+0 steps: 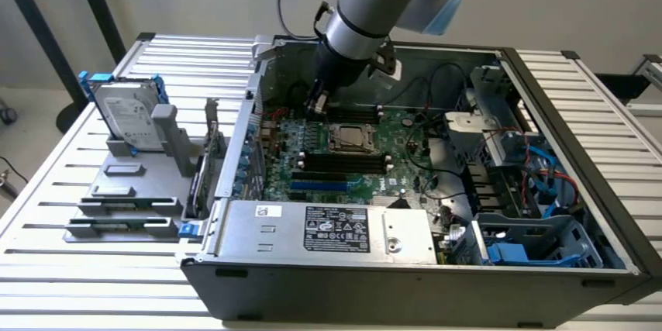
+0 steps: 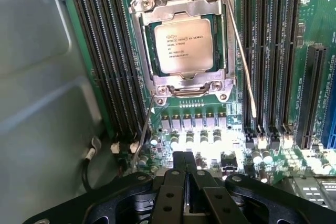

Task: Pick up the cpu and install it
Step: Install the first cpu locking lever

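The cpu [image 1: 349, 136] [image 2: 184, 44], a small square chip with a dull silver top and printed text, lies flat in its socket on the green motherboard [image 1: 398, 164], framed by the metal socket plate [image 2: 178, 1]. Thin wire levers [image 2: 242, 56] run along both sides of the socket. My gripper [image 1: 315, 108] [image 2: 184, 169] hangs just above the board beside the socket, toward the exterior view's left and rear of the cpu. Its black fingers [image 2: 169, 182] are pressed together with nothing between them.
Black memory slots [image 2: 105, 56] flank the socket on both sides. The open computer case [image 1: 538, 83] walls surround the board. A grey power supply [image 1: 325, 230] sits at the case front, cables and drive bays [image 1: 528, 184] at the exterior view's right. A hard drive [image 1: 129, 118] stands outside on the slatted table.
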{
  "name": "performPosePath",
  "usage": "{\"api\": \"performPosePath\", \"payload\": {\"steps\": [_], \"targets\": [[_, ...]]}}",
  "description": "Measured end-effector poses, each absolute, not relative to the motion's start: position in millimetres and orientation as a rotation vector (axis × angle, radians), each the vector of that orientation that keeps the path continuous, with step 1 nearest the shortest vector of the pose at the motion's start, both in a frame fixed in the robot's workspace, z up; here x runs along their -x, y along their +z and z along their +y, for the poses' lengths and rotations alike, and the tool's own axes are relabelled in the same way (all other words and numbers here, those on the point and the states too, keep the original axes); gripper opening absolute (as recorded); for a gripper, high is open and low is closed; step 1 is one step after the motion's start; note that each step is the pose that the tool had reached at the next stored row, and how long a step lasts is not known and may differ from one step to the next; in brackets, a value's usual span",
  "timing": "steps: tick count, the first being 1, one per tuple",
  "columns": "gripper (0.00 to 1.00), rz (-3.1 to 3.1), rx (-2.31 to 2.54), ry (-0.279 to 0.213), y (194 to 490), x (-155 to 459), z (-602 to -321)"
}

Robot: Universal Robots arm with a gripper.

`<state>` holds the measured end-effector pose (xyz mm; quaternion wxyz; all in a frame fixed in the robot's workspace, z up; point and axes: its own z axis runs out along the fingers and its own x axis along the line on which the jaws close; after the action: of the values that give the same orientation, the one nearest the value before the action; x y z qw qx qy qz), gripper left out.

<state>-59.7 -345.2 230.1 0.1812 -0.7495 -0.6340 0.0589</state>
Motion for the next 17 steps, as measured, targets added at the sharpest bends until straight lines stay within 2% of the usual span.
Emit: {"api": "performPosePath", "payload": {"steps": [17], "targets": [[0.11, -1.704, 2.169, 0.139, 244.0, 66.8, -353.9]]}}
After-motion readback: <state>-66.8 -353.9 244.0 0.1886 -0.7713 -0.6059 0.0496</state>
